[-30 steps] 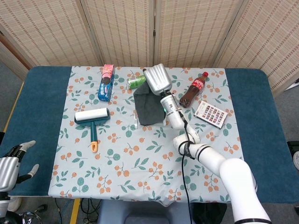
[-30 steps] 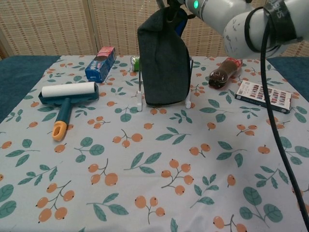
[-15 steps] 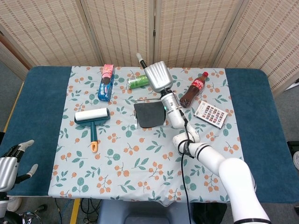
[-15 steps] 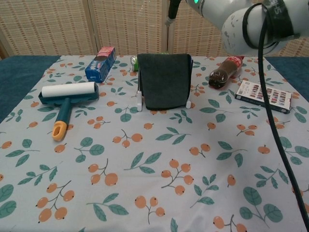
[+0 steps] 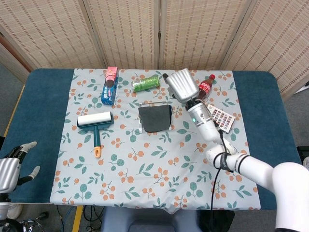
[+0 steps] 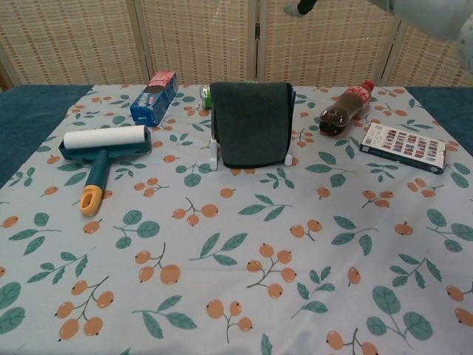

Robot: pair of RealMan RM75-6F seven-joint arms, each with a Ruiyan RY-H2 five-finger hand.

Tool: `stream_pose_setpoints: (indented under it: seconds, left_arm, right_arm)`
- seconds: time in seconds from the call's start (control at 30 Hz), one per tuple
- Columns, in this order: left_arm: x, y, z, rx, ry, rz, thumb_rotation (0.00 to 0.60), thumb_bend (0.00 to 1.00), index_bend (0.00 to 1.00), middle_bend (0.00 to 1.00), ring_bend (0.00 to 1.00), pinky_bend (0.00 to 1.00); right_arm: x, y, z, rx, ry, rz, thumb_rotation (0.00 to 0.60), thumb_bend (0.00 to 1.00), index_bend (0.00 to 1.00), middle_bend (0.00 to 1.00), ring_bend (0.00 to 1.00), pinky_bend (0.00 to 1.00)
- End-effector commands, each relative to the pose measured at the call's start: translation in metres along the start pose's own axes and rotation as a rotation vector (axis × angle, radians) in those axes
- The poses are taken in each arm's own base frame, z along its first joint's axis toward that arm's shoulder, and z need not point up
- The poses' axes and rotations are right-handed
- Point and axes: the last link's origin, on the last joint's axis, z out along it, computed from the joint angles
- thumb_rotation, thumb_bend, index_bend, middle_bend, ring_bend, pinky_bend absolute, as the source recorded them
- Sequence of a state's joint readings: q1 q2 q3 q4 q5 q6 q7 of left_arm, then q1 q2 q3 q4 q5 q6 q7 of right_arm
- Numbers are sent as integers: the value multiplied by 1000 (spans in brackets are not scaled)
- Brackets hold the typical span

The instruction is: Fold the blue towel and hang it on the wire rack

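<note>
Left robot hand (image 5: 10,166): off the table's (image 5: 34,96) left edge, fingers spread, holding nothing. Lint roller (image 6: 102,148); toothpaste box (image 6: 154,97); green can (image 5: 146,83). Blue towel (image 6: 250,123): folded, draped over the wire rack (image 6: 213,151), mid-table. Right robot hand (image 5: 182,85): raised right of the towel, apart from it, holding nothing, fingers lying together. Cola bottle (image 6: 343,109); card (image 6: 403,146).

head: high, looking down | chest: low, near, forward | shared: tablecloth (image 5: 145,159)
</note>
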State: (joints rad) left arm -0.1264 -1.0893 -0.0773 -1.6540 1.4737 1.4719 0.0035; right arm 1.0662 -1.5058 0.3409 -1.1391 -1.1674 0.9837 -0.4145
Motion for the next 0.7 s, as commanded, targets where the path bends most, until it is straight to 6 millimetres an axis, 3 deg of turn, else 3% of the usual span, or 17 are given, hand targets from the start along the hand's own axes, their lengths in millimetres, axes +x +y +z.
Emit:
stream_pose_setpoints:
  seconds: [0.03, 0.17, 0.33, 0.7]
  left_arm:
    - [1, 0, 3, 0, 2, 4, 600, 272, 193, 263, 238, 448]
    - [1, -2, 6, 4, -2, 15, 600, 271, 193, 263, 238, 438]
    - [2, -4, 10, 19, 10, 20, 600, 271, 195, 263, 239, 425]
    - [4, -4, 12, 49, 12, 35, 600, 272, 187, 258, 232, 383]
  right_arm:
    - [10, 36, -57, -15, -10, -14, 600, 393, 543, 737, 725, 1000]
    - [12, 52, -105, -36, -37, 16, 600, 414, 545, 693, 656, 963]
    - [10, 72, -163, -88, -80, 38, 600, 418, 545, 605, 543, 807]
    - [20, 110, -288, -262, -84, 65, 600, 419, 495, 565, 492, 749]
